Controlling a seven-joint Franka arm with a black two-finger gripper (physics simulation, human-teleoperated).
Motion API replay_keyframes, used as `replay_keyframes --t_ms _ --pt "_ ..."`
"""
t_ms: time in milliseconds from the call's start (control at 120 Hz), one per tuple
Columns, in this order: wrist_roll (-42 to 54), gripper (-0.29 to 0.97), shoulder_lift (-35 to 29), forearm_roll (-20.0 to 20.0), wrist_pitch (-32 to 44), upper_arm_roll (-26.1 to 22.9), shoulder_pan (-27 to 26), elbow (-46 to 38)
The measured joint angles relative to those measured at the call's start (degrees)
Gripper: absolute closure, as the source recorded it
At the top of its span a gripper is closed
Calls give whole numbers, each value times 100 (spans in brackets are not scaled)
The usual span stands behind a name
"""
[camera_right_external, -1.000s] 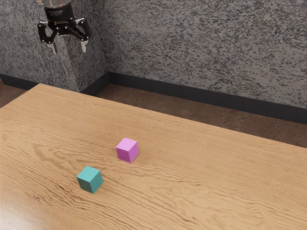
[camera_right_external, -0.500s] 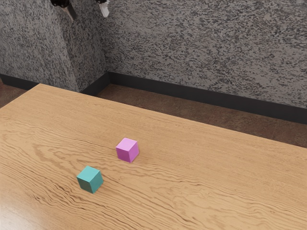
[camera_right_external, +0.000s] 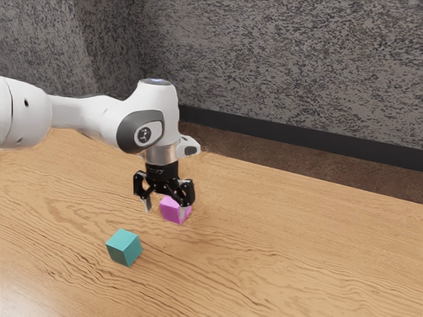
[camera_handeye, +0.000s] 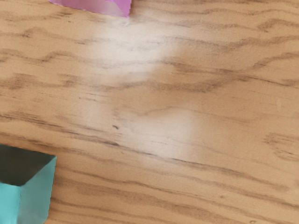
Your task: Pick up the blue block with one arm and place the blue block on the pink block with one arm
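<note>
Over the table [camera_right_external: 297,251] toward its far edge, gripper [camera_right_external: 164,205] has descended from high up, jaws released, beside pink block [camera_right_external: 176,211]; blue block [camera_right_external: 123,247] not yet grasped, approach likely ongoing.

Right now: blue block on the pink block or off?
Off. The blue block rests on the table, apart from the pink block.

The hand [camera_right_external: 164,202] partly hides the pink block [camera_right_external: 173,212]; the wrist view's edges cut off both it and the blue block [camera_handeye: 25,191].
</note>
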Motion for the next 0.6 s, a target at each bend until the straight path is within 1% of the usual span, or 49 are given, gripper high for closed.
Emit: replay_keyframes --t_ms 42,100,233,392,500,600 --pt "65 0 128 -10 436 28 607 -138" --pt "211 0 236 33 974 183 860 -239" --pt "828 0 368 279 1772 273 890 -282" --pt "1764 0 418 403 2153 282 922 -513" --pt "2326 0 146 380 2435 354 940 -1099" --pt "2760 0 -67 349 2644 383 946 -1409"
